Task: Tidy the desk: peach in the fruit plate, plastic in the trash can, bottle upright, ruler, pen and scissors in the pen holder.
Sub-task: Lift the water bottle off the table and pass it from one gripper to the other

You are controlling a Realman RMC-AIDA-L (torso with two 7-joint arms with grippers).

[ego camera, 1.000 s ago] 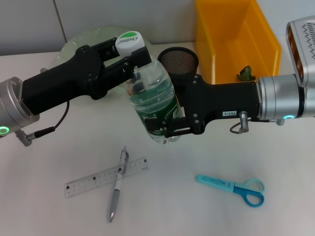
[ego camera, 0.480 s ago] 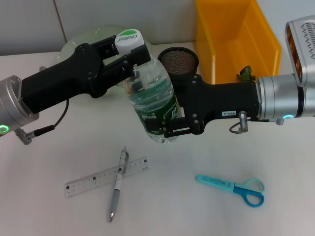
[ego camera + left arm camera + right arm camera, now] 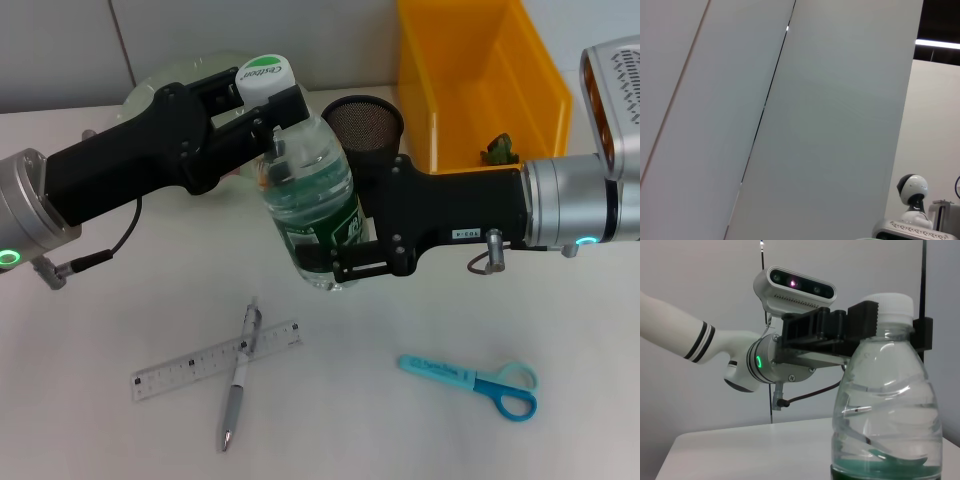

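Observation:
A clear bottle (image 3: 310, 200) with a green label and a white cap (image 3: 263, 75) hangs over the middle of the desk, nearly upright, cap leaning slightly to the left. My left gripper (image 3: 272, 108) is shut on its neck just under the cap. My right gripper (image 3: 345, 255) is shut on its lower body. The right wrist view shows the bottle (image 3: 885, 405) close up, with the left gripper (image 3: 885, 327) clamped at the cap. A clear ruler (image 3: 215, 360) lies crossed by a pen (image 3: 238, 375) at the front left. Blue scissors (image 3: 475, 385) lie front right. The peach is hidden.
A black mesh pen holder (image 3: 362, 120) stands right behind the bottle. A yellow bin (image 3: 480, 70) at the back right holds a small green scrap (image 3: 497, 150). A pale green glass plate (image 3: 165, 85) sits back left, partly behind my left arm.
The bottle is tilted about as before, and both arms have stayed in place with it. The things on the desk have not moved.

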